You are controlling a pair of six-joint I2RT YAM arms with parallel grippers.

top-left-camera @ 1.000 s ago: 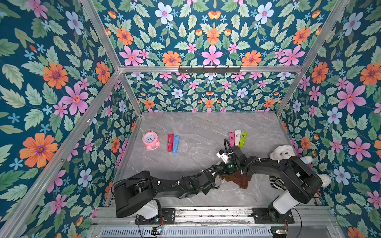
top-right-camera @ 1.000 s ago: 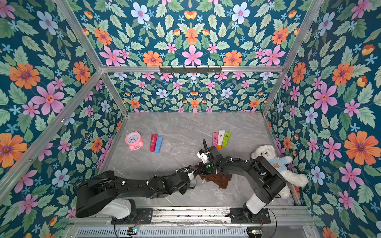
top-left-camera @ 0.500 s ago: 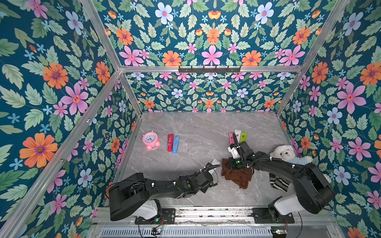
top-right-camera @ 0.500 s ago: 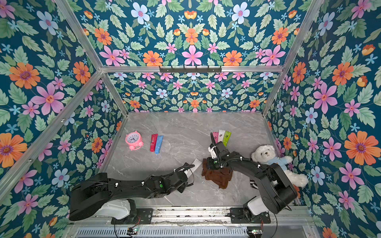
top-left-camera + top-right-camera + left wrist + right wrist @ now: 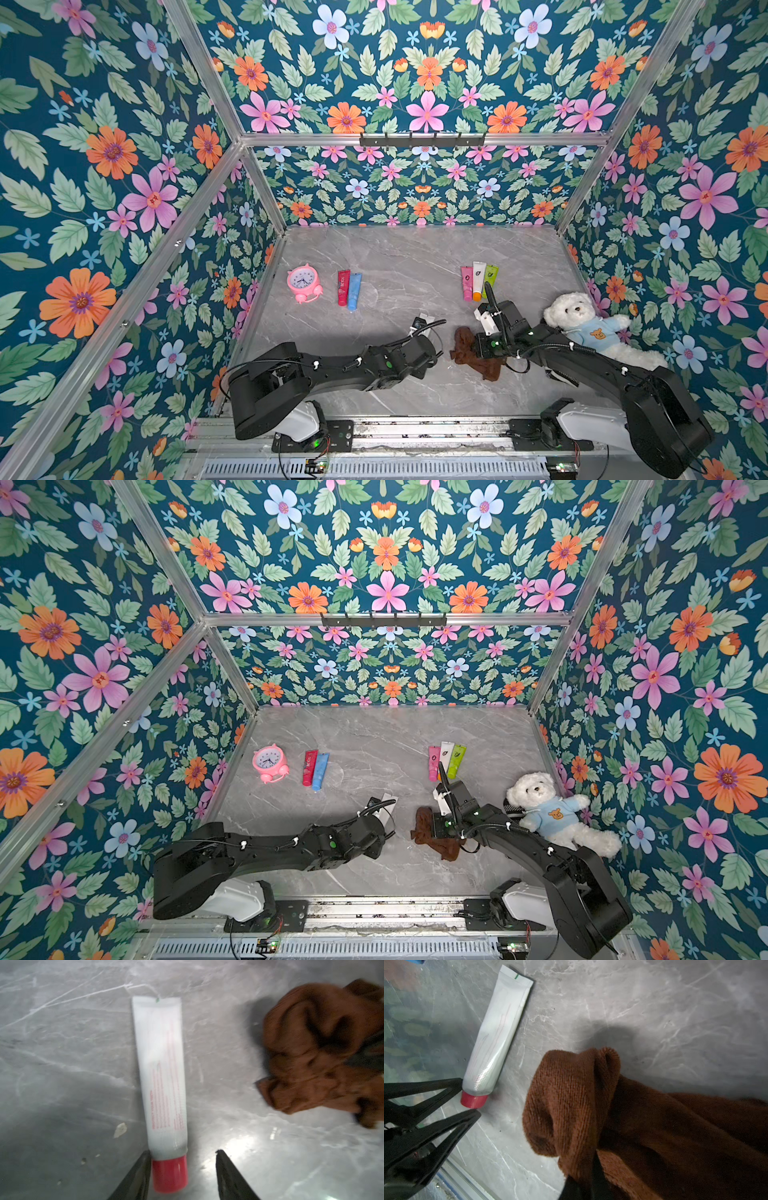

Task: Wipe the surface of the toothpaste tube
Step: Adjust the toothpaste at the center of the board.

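White plastic toothpaste tube (image 5: 161, 1068), red cap (image 5: 169, 1174), faint pink print; cap between spread left gripper (image 5: 181, 1152) jaws. Brown cloth (image 5: 591, 1105) pinched in right gripper (image 5: 591, 1180).

toothpaste tube (image 5: 424, 321) mostly hidden behind left arm (image 5: 374, 365) in both top views; its print blurred; right gripper (image 5: 591, 1184) tips buried in brown cloth (image 5: 581, 1095), cloth cropped at edge

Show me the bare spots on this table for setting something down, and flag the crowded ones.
Bare: the table strip along the back wall; the gap between the blue tube and pink tube; the front patch between left arm and right arm. Crowded: near the toothpaste tube, brown cloth and teddy bear.
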